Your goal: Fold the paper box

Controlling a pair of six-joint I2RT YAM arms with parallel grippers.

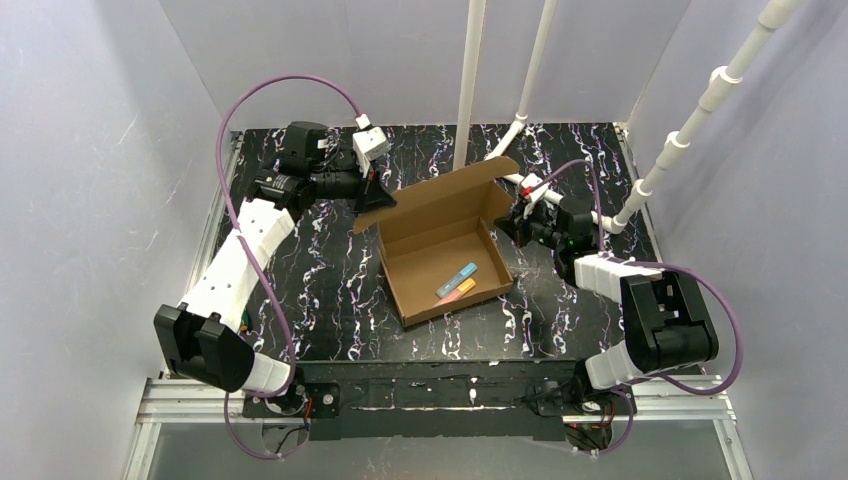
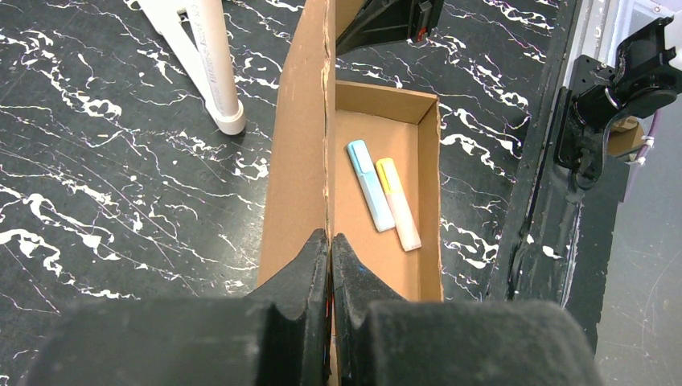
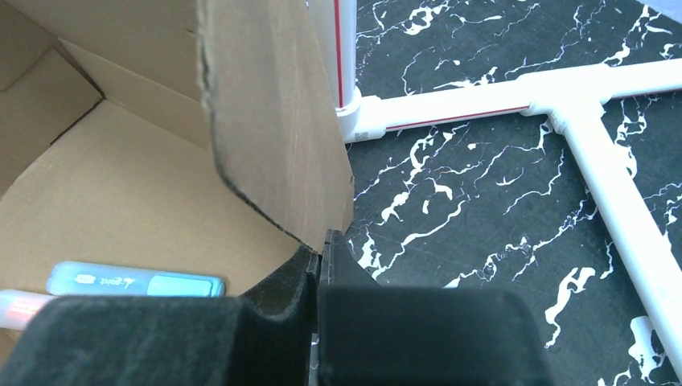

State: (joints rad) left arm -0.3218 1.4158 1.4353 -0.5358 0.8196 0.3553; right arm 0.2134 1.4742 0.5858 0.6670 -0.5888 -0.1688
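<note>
The paper box [image 1: 430,245] is a brown cardboard tray standing in the middle of the black marbled table, with its lid flap raised at the back. A blue marker [image 1: 457,279] and an orange one [image 1: 459,291] lie inside it. My left gripper [image 1: 377,196] is at the box's far left corner. In the left wrist view the left gripper [image 2: 330,238] is shut on the raised lid flap [image 2: 301,161]. My right gripper [image 1: 508,224] is at the right side. In the right wrist view the right gripper [image 3: 322,241] is shut on the right side flap [image 3: 273,137].
White plastic pipes [image 1: 468,80] rise from the back of the table just behind the box, and their feet [image 3: 482,100] lie on the table to the right of my right gripper. Grey walls close in the left, right and back sides. A metal rail [image 1: 440,398] runs along the near edge.
</note>
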